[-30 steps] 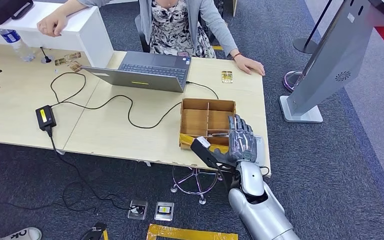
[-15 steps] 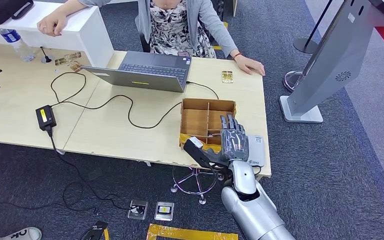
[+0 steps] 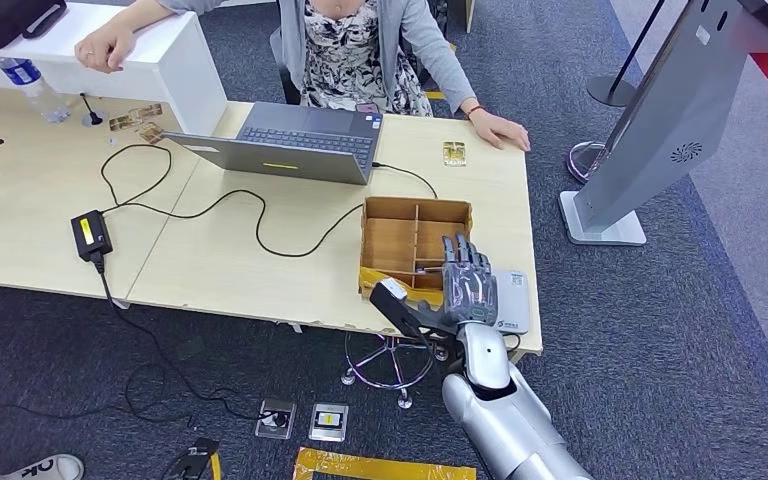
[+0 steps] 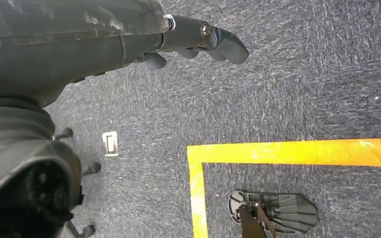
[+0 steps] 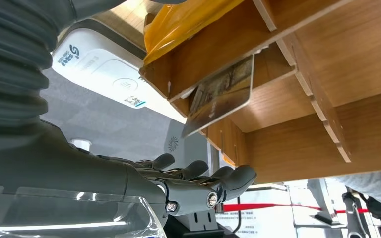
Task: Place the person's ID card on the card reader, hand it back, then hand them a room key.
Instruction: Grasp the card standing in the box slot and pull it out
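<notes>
The long pale wooden desk point(image 3: 210, 255) ran across the head view, and everything else is placed here against the wooden divided tray point(image 3: 415, 245) standing near its right end. A person point(image 3: 360, 50) sat on the far side of the desk, beyond the tray, one hand point(image 3: 500, 130) lying flat on the desktop. An open laptop point(image 3: 290, 142) sat beyond the tray and to its left, its black cable point(image 3: 260, 215) trailing further left to a power brick point(image 3: 91, 235). Just to the right of the tray lay the white card reader point(image 3: 512, 300), partly covered by the right hand point(image 3: 465, 290). That hand hovered over the tray's near right corner, fingers point(image 3: 467, 262) straight and spread, thumb out to the side, holding nothing. In the right wrist view a card point(image 5: 222, 96) leaned tilted inside one of the tray's near compartments; whether it was the ID or a room key could not be told. A small gold card point(image 3: 453, 153) lay on the desk beyond the tray, close to the person's hand. The left hand point(image 4: 198, 42) hung over the grey carpet with fingers loosely extended and nothing in them.
</notes>
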